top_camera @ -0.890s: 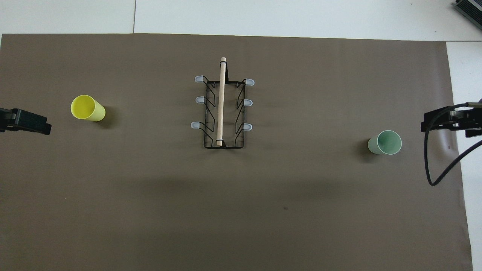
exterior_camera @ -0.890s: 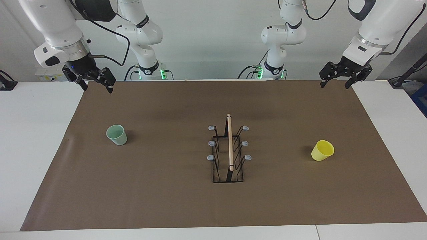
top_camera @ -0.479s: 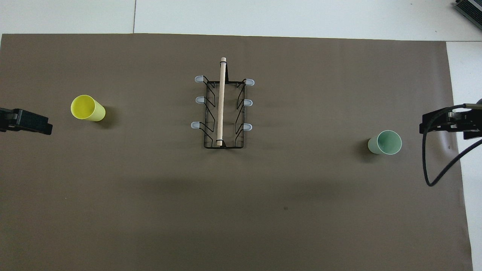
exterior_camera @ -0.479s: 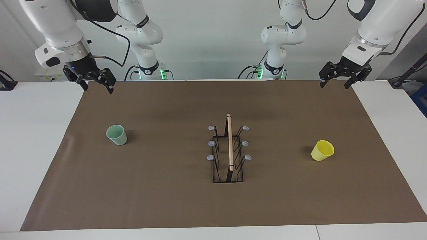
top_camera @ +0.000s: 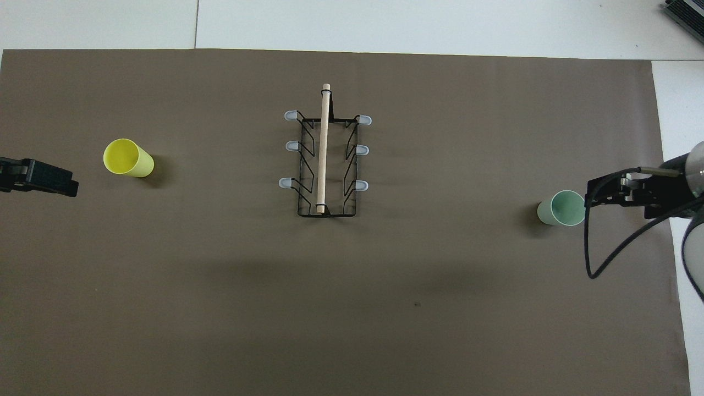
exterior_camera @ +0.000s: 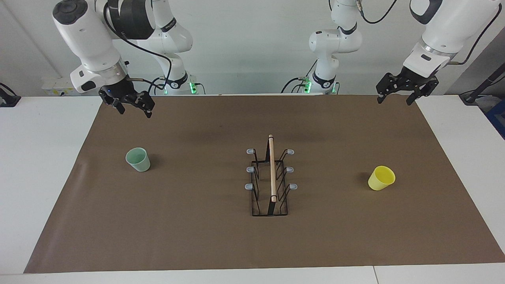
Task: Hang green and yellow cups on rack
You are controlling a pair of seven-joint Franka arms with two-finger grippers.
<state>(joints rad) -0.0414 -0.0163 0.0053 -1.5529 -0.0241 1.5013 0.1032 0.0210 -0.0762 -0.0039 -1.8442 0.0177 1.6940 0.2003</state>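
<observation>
Brown paper mat (exterior_camera: 221, 244) covers the white table; we see nothing hung yet. Pale mint green plastic cup (exterior_camera: 138, 159) and bright yellow plastic cup (exterior_camera: 381, 178) stand at either end, black wire rack (exterior_camera: 270, 181) between them, prongs bare. Right gripper (exterior_camera: 132, 108) and left gripper (exterior_camera: 395, 98) hang spread, holding nothing. Both pickups and both hangs remain.

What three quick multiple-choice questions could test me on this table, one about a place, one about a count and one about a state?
1. Where does the thin black wire rack with the wooden rod stand?
A. Between the two cups
B. On the pale mint green plastic cup
C. Off the brown mat

2. How many grey-tipped prongs does the rack have?
A. Two
B. Four
C. Six

3. How is the bright yellow plastic cup now?
A. Hung on the rack
B. Standing on the mat, mouth up
C. Held by the left gripper

Answers: 1 A, a cup stands toward each end of the table; 2 C, three show per side; 3 B, its open mouth shows and nothing touches it.
</observation>
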